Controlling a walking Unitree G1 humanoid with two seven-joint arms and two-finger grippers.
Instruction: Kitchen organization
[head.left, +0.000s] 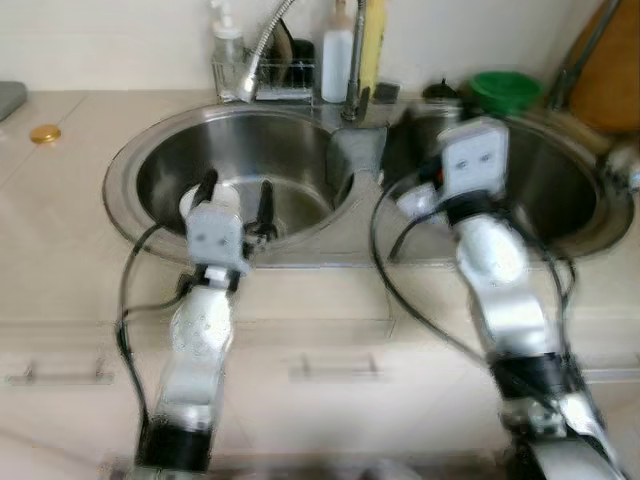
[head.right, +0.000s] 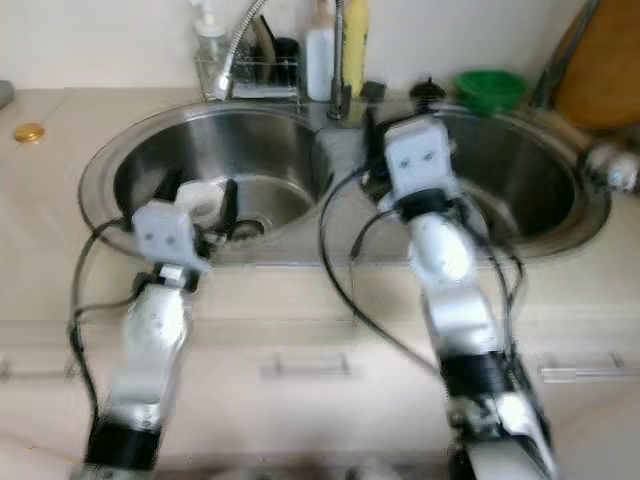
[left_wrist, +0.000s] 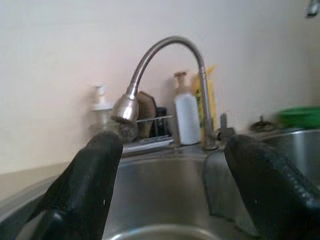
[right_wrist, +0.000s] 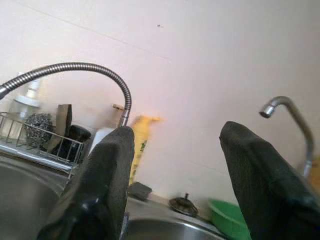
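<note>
Both grippers' jaws released: left gripper (head.left: 236, 200) over the left basin (head.left: 160, 170) (faucet (head.left: 262, 48) arcs leftward), right gripper (right_wrist: 175, 165) raised.

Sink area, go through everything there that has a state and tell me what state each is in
Left hand: open, empty, over the left basin.
Right hand: open, empty, over the right basin.
Left basin: a white object lies near the drain.
Flexible faucet: no water running, head over the left basin.
Green bowl: upright on the rim behind the right basin.
Wire rack: holds a scourer and sponge.

There were two sink basins (head.left: 160, 170), two faucets (right_wrist: 292, 117), three bottles (head.left: 338, 50), one green bowl (head.left: 505, 90) and one gold lid (head.left: 44, 133).
</note>
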